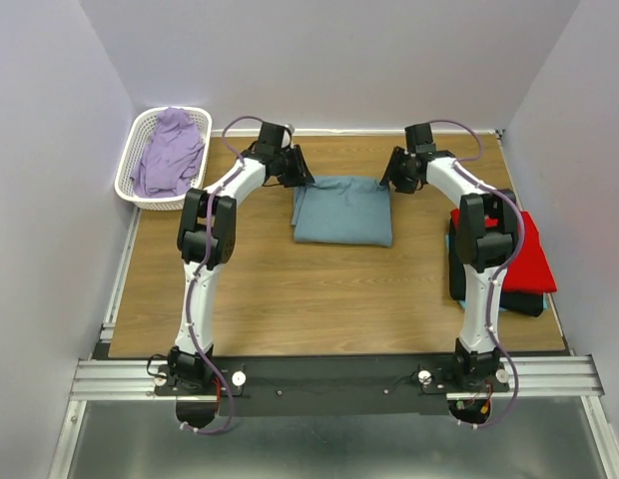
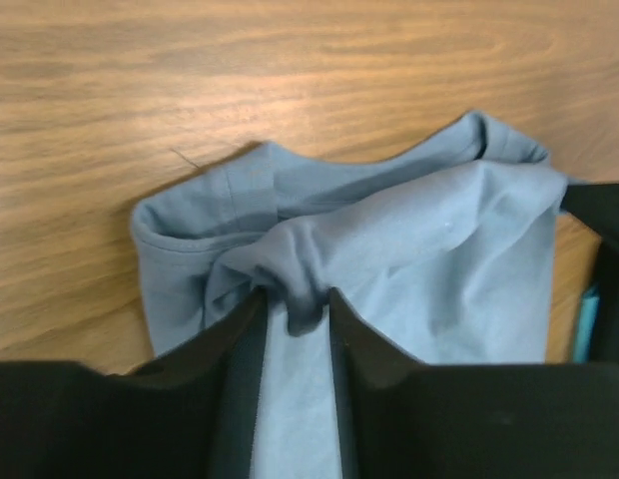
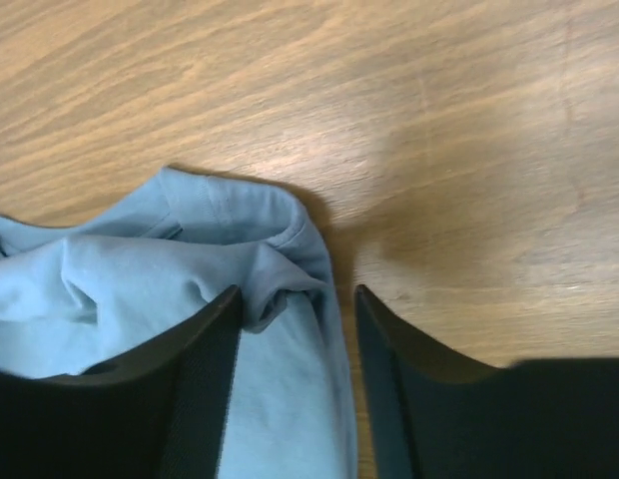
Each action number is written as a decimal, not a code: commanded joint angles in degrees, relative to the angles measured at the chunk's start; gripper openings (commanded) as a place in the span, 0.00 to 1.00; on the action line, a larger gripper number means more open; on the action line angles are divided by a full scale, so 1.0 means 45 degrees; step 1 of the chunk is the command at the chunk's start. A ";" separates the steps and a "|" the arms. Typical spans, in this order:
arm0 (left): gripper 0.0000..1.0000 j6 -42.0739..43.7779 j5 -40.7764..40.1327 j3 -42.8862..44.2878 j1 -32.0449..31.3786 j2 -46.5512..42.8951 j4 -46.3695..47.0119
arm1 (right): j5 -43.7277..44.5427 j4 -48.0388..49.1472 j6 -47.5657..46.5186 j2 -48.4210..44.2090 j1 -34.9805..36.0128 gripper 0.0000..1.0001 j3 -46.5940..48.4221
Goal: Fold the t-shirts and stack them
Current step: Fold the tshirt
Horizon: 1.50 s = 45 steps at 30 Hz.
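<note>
A dusty blue-grey t-shirt (image 1: 342,212) lies folded into a rectangle at the middle back of the table. My left gripper (image 1: 295,168) is at its far left corner and my right gripper (image 1: 394,172) at its far right corner. In the left wrist view the gripper (image 2: 295,299) is open, with a bunched fold of the t-shirt (image 2: 389,259) lying loose between the jaw tips. In the right wrist view the gripper (image 3: 298,294) is open over the edge of the t-shirt (image 3: 140,269); a small fold rests against the left jaw. A red t-shirt (image 1: 524,254) lies folded at the right.
The red t-shirt lies on a stack with dark cloth (image 1: 519,299) under it, at the table's right edge behind my right arm. A white lattice basket (image 1: 130,160) with purple cloth (image 1: 170,150) in it stands at the back left corner. Walls enclose the table.
</note>
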 commanded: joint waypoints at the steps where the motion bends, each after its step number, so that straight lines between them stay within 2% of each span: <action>1: 0.48 -0.0102 0.0162 -0.0126 0.0509 -0.1072 0.1028 | 0.0398 0.0289 -0.0470 -0.0308 -0.0097 0.63 0.0559; 5: 0.50 0.0328 -0.1223 -0.0302 0.0822 -0.1893 0.0385 | 0.1432 0.0270 -0.0529 -0.1186 -0.0098 0.71 -0.0260; 7: 0.50 0.0465 -0.1733 -0.0613 0.0802 -0.2343 0.0364 | 0.1493 0.0289 -0.0490 -0.1908 -0.0117 0.71 -0.0709; 14: 0.30 0.0465 -0.2690 -0.1182 -0.0017 -0.2618 0.0051 | 0.0770 0.0524 -0.0334 -0.2926 0.1110 0.69 -0.1921; 15: 0.24 0.0485 -0.2827 -0.1182 -0.0231 -0.2444 0.0070 | 0.0770 0.0543 -0.0314 -0.2887 0.1326 0.68 -0.1922; 21: 0.09 0.0641 -0.2769 -0.0304 -0.0760 -0.1234 -0.0085 | 0.0887 0.0582 -0.0294 -0.1874 0.2324 0.65 -0.1688; 27: 0.08 0.0700 -0.2437 0.1257 -0.0761 0.0173 -0.0026 | 0.1863 0.0563 -0.0684 -0.0564 0.2227 0.65 -0.0323; 32: 0.06 0.0544 -0.2691 0.3074 -0.0507 0.1814 -0.0730 | 0.1630 0.0563 -0.0802 0.0723 0.1389 0.65 0.0811; 39: 0.05 0.0153 -0.2536 0.2744 0.0040 0.2030 -0.0301 | 0.1142 0.0485 -0.0568 0.1410 0.0626 0.65 0.1028; 45: 0.05 0.0289 -0.2125 0.3193 0.0216 0.2109 -0.0437 | 0.0770 0.0446 -0.0549 0.1508 0.0352 0.66 0.1164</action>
